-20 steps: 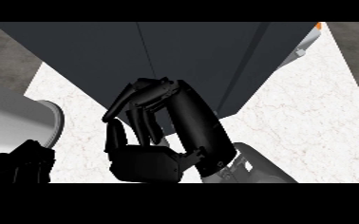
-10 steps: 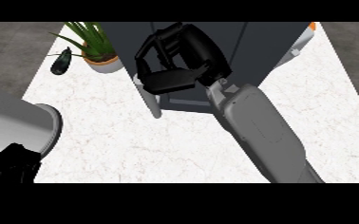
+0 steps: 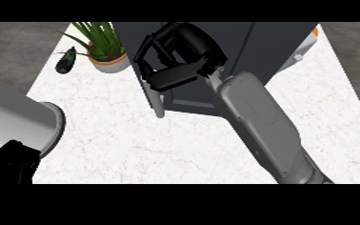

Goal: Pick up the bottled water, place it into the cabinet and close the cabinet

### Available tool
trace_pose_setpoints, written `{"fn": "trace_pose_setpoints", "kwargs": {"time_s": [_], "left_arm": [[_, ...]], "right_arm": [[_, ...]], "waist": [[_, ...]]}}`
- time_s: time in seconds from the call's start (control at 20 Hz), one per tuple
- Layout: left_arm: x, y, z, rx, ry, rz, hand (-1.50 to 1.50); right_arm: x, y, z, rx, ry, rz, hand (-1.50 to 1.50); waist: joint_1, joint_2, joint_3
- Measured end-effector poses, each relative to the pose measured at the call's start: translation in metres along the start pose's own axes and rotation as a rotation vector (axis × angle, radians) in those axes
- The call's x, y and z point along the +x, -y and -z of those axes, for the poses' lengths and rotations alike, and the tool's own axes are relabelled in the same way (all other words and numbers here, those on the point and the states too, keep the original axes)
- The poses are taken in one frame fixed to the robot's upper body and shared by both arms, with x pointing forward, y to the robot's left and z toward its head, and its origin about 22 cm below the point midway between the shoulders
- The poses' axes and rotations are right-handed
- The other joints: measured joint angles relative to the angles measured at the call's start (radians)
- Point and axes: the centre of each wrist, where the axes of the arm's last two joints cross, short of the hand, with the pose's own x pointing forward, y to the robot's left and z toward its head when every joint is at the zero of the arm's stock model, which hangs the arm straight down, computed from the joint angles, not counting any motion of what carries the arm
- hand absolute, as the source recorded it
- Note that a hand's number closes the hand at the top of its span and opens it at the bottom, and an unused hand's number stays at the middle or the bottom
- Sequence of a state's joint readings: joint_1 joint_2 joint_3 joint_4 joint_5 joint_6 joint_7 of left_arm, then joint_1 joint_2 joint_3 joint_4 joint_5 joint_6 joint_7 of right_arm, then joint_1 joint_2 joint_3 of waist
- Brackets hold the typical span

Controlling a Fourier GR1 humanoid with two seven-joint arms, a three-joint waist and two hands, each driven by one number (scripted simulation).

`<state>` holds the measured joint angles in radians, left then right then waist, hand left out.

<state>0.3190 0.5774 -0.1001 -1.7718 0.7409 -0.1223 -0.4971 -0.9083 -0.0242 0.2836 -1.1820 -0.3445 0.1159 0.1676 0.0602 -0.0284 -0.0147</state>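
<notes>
So the right robot hand [image 3: 175,74] is sitting up at the top middle of the frame, right against the front of the dark grey cabinet [image 3: 274,43]. Its fingers [image 3: 156,45] are curling in, clenched, and I'm not seeing anything inside the curl. The grey forearm [image 3: 256,119] is running down from it to the lower right corner.

A pale narrow door handle [image 3: 158,102] is sticking out from the cabinet over the desk [image 3: 141,148], just below and left of that hand, looking like it's touching the thumb side.

As for the bottled water, I'm not managing to pick it out for sure. A dark bottle-shaped thing [image 3: 66,60] is lying on its side on the desk at the upper left, just beside the potted plant [image 3: 105,50] and well apart from the hand. Can't tell if that's it.

The left robot hand [image 3: 15,164] is showing as a black shape at the lower left edge, next to a grey rounded shape [image 3: 32,124]. Can't tell whether it's released or clenched.
</notes>
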Motion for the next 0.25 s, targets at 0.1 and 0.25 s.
{"fn": "trace_pose_setpoints", "kwargs": {"time_s": [0.1,0.25], "left_arm": [[-0.0002,0.0001,0.0025,-0.006,0.004,0.0,1.5],[0.0014,0.0023,0.0066,-0.008,0.013,-0.006,1.5]], "right_arm": [[-0.0016,0.0027,0.0012,0.015,0.015,-0.003,1.5],[-0.0031,0.007,0.0028,0.044,0.026,-0.019,1.5]], "waist": [[0.002,0.0,-0.002],[0.006,0.0,-0.005]]}}
